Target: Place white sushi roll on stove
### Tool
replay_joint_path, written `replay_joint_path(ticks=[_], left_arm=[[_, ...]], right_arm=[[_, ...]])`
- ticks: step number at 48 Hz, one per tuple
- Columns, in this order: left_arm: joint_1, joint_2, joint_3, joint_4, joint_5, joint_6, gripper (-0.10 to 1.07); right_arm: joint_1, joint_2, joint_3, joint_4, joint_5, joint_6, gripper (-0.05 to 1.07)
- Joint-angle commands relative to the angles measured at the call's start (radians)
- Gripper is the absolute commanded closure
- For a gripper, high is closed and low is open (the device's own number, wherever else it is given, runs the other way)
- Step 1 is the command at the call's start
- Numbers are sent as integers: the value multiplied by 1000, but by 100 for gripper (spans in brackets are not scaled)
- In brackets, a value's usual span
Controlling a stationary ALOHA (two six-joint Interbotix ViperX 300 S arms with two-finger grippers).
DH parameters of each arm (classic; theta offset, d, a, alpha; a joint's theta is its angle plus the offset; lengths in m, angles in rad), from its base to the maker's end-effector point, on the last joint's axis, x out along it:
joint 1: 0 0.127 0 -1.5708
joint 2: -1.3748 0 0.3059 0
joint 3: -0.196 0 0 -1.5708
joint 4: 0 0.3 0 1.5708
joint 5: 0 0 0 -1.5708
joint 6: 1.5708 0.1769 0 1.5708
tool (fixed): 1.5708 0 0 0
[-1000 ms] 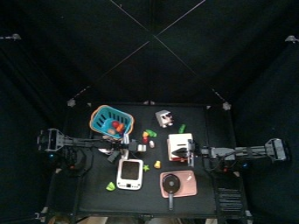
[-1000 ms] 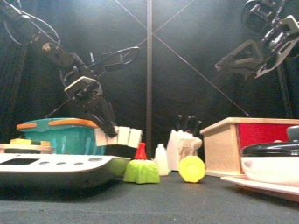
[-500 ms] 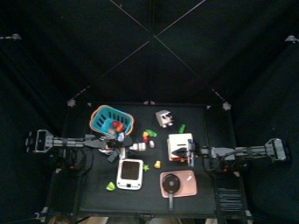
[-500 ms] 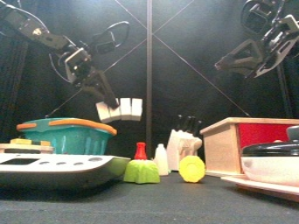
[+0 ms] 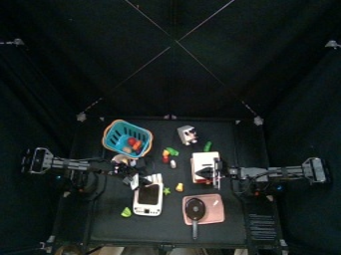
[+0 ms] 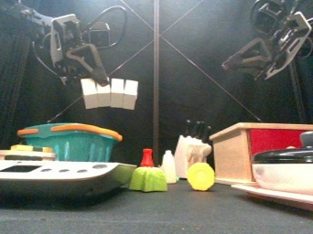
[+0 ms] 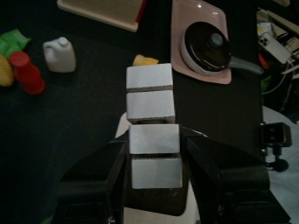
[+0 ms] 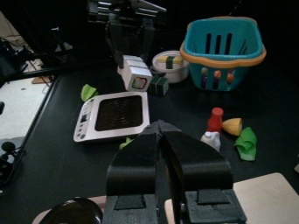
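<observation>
The left gripper [image 6: 108,84] hangs high above the tabletop [image 6: 159,215], its fingers [image 7: 205,157] clamped on the white sushi roll [image 6: 110,93]. In the front view the roll is a row of four white blocks whose long axis lies level, side to side across the picture, well above the teal basket [image 6: 59,144]. In the left wrist view the same row [image 7: 152,127] runs straight out from between the fingers, its far end pointing toward a small yellow piece [image 7: 143,60] and the gap between a wooden box [image 7: 105,13] and a pink board carrying a black pan [image 7: 208,42]. Gripped at the sides of its near blocks, the roll juts forward past the fingertips.

From above, the left gripper [image 5: 135,181] sits just over the upper left edge of the stove [image 5: 148,198], a flat white panel with a black square patch, which lies on the tabletop in front of the basket [image 5: 126,135].

The right gripper [image 8: 173,140] rests raised at the right side of the pen, its fingers pressed together and holding nothing; its view looks across the stove [image 8: 114,115] toward the basket [image 8: 225,51].
</observation>
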Motion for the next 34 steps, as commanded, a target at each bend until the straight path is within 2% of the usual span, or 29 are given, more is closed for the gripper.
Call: replay_joint_path(ticks=[1, 7, 13, 22, 29, 34], left_arm=[[2, -6, -18, -12, 6, -5, 31], [-2, 0, -20, -25, 35, -44, 31], [12, 2, -8, 23, 52, -72, 31], [51, 21, -6, 144, 63, -147, 31], [57, 35, -23, 270, 112, -242, 32], [51, 46, -43, 396, 173, -350, 32]], right_arm=[[6, 3, -25, 8, -6, 0, 100], [9, 8, -28, 21, -6, 0, 100], [14, 15, -29, 25, -5, 2, 100], [21, 32, -38, 25, -6, 0, 100], [23, 44, -41, 25, -6, 0, 100], [23, 48, -41, 25, -6, 0, 100]])
